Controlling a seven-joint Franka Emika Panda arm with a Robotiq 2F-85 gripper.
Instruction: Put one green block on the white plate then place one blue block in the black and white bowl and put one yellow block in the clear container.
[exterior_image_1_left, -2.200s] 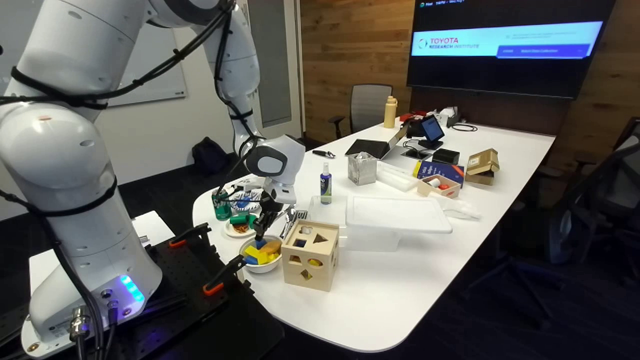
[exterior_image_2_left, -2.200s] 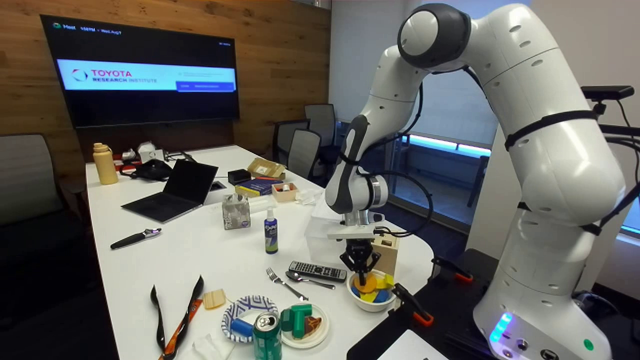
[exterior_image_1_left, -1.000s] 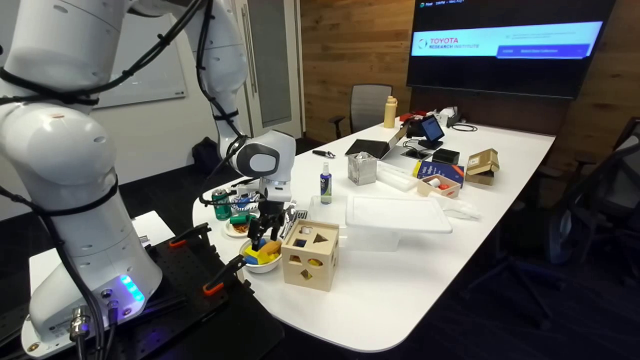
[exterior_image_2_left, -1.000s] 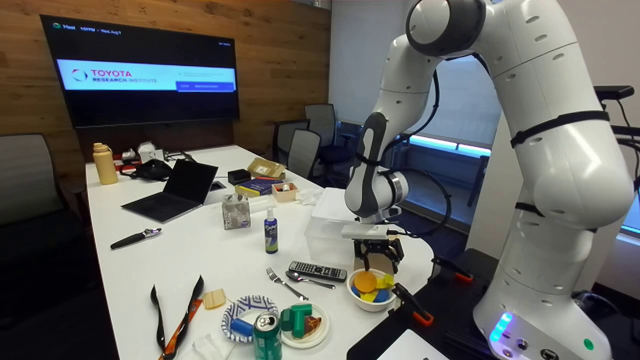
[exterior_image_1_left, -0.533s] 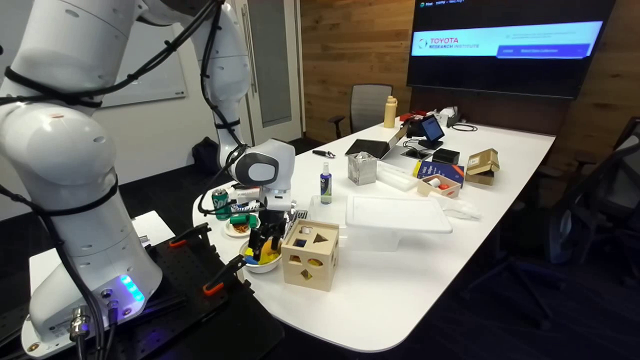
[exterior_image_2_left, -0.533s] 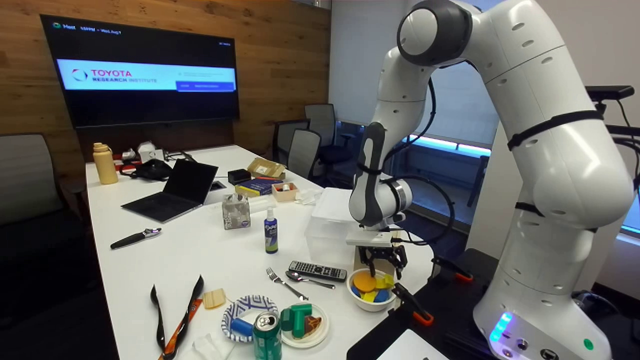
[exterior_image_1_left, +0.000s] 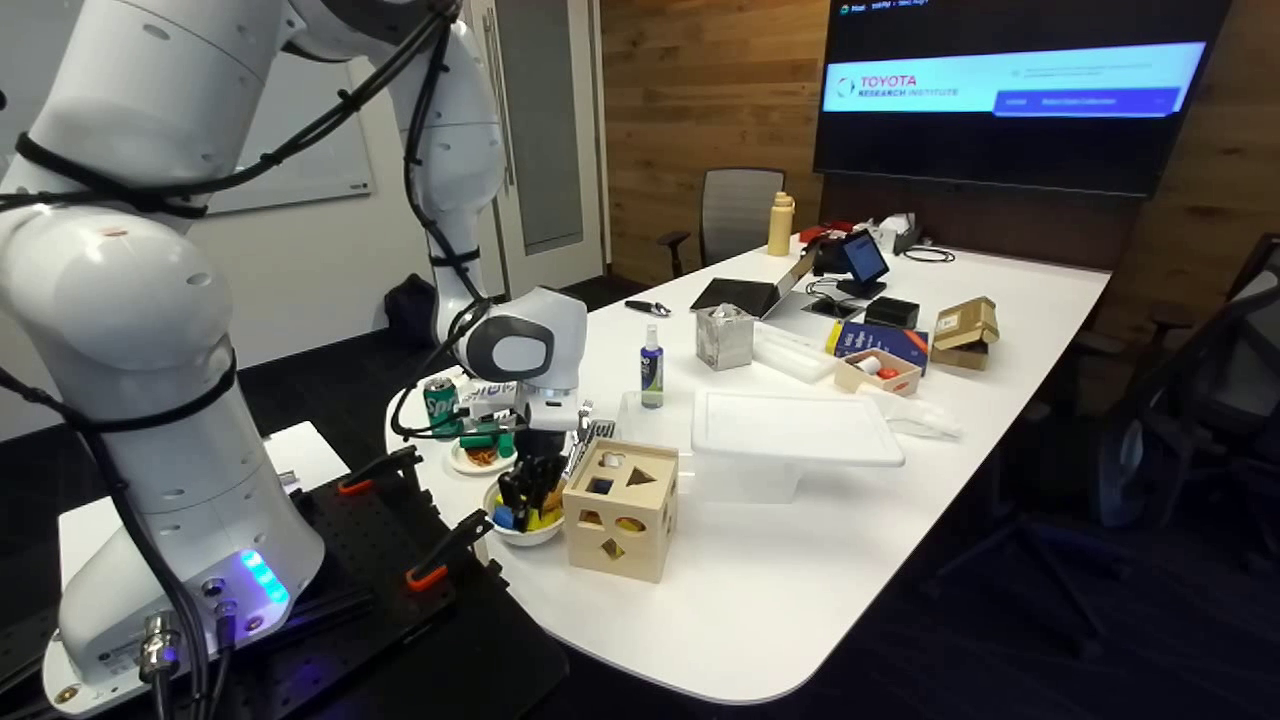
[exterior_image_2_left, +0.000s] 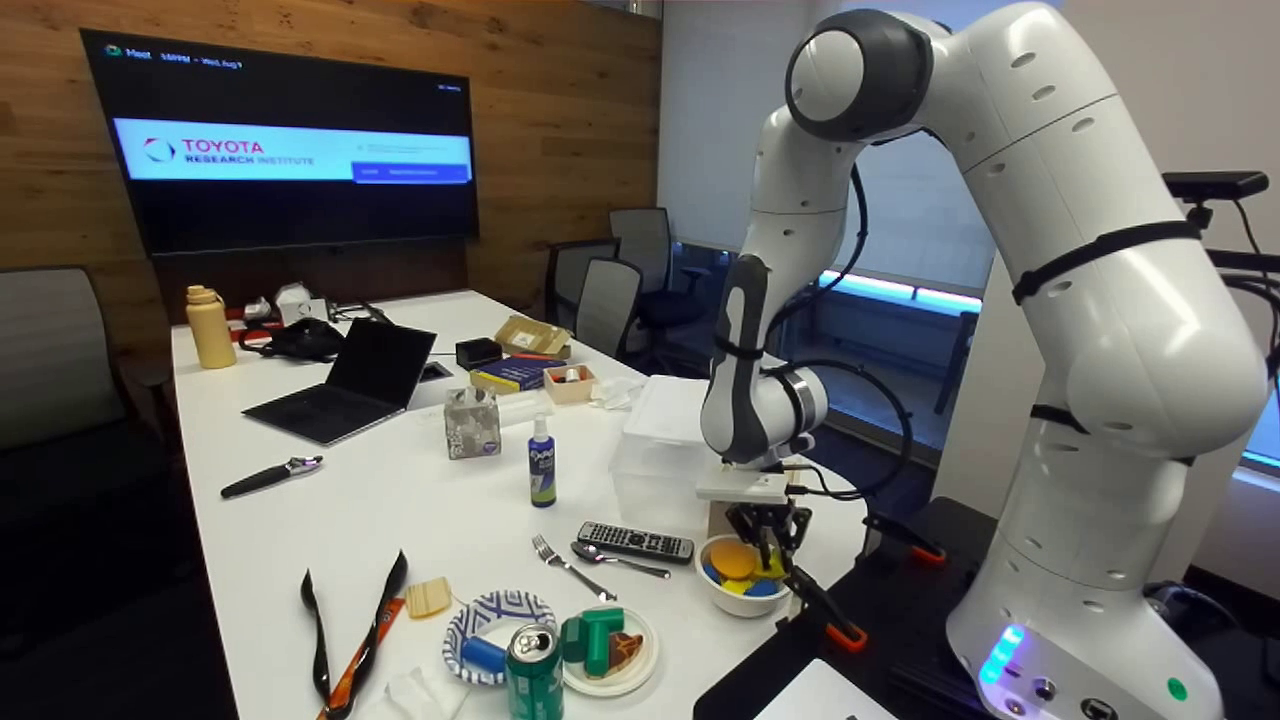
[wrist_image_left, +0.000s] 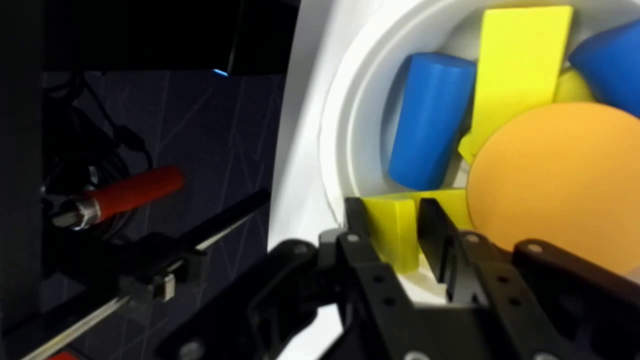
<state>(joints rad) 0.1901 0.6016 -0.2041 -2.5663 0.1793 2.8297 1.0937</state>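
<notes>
In the wrist view my gripper (wrist_image_left: 393, 206) is closing on a yellow block (wrist_image_left: 399, 237) at the edge of the white bowl (wrist_image_left: 336, 117). The bowl also holds a blue cylinder (wrist_image_left: 432, 120), a yellow bar (wrist_image_left: 520, 65) and an orange disc (wrist_image_left: 555, 175). In an exterior view the white plate (exterior_image_2_left: 646, 670) bears green blocks (exterior_image_2_left: 598, 645) and a brown piece. The patterned black and white bowl (exterior_image_2_left: 508, 604) holds a blue block (exterior_image_2_left: 484, 655). The clear see-through box (exterior_image_2_left: 655, 485) stands beyond the white bowl; a white lid (exterior_image_1_left: 795, 428) lies over part of it.
A wooden shape-sorter cube (exterior_image_1_left: 620, 530) stands close beside the white bowl. Clamps (exterior_image_2_left: 825, 608) lie at the table edge near the gripper. A green can (exterior_image_2_left: 535, 675), remote (exterior_image_2_left: 636, 541), fork (exterior_image_2_left: 575, 568), spoon (exterior_image_2_left: 620, 561) and blue-labelled spray bottle (exterior_image_2_left: 542, 468) are around.
My gripper opened above the white bowl, then lowered into it and began closing around the yellow block. The white bowl has shifted slightly.
</notes>
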